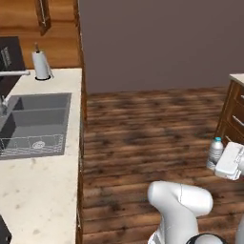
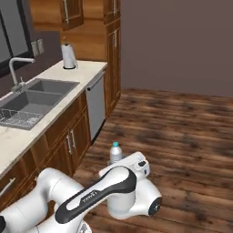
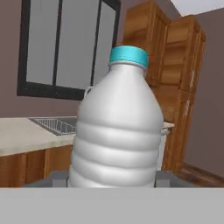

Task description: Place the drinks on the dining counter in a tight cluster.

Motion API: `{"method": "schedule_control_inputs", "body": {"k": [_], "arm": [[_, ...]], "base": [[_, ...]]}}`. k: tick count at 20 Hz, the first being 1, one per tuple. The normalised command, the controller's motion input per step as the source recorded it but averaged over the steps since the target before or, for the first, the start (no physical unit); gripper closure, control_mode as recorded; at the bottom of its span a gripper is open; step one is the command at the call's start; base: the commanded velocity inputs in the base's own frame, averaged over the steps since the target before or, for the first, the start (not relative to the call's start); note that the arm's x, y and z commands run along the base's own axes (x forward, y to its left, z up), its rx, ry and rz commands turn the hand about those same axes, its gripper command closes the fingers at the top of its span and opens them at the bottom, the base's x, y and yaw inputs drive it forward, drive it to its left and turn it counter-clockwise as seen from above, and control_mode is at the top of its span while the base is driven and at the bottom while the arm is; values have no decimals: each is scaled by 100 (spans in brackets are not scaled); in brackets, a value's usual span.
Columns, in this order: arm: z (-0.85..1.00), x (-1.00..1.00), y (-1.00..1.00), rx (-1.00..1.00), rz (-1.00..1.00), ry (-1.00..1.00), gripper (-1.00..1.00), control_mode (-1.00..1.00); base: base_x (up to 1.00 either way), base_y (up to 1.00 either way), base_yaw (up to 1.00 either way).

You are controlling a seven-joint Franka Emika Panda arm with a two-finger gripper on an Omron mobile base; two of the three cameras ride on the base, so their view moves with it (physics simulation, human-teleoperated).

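Observation:
A clear water bottle (image 3: pixel 116 127) with a blue cap stands upright between my gripper's (image 3: pixel 111 178) dark fingertips (image 3: pixel 57 177), which press on its two sides near the base. From the left base view the same water bottle (image 1: pixel 215 152) hangs above the wooden floor, held by my gripper (image 1: pixel 220 164) at the far right. The right base view has the water bottle (image 2: pixel 116 152) just past my gripper (image 2: pixel 119 163), over the floor. A corner of the dining counter (image 1: pixel 237 77), beige top over wooden drawers, shows at the right edge.
A long speckled counter (image 1: pixel 43 186) runs along the left with a grey double sink (image 1: pixel 35 119), a wire rack, a faucet (image 2: pixel 16 68) and a paper towel roll (image 1: pixel 41 64). Tall wooden cabinets (image 2: pixel 111 50) stand behind. Open wooden floor (image 1: pixel 147 128) lies ahead.

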Motion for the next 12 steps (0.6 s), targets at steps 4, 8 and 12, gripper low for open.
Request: {"method": "schedule_control_inputs", "body": {"k": [4,8,12], "arm": [[0,0,0,0,0,0,100,100],[0,0,0,0,0,0,100,100],[0,0,0,0,0,0,100,100]], "base": [[1,-10,-85],[16,-5,-71],[50,0,-44]]}}
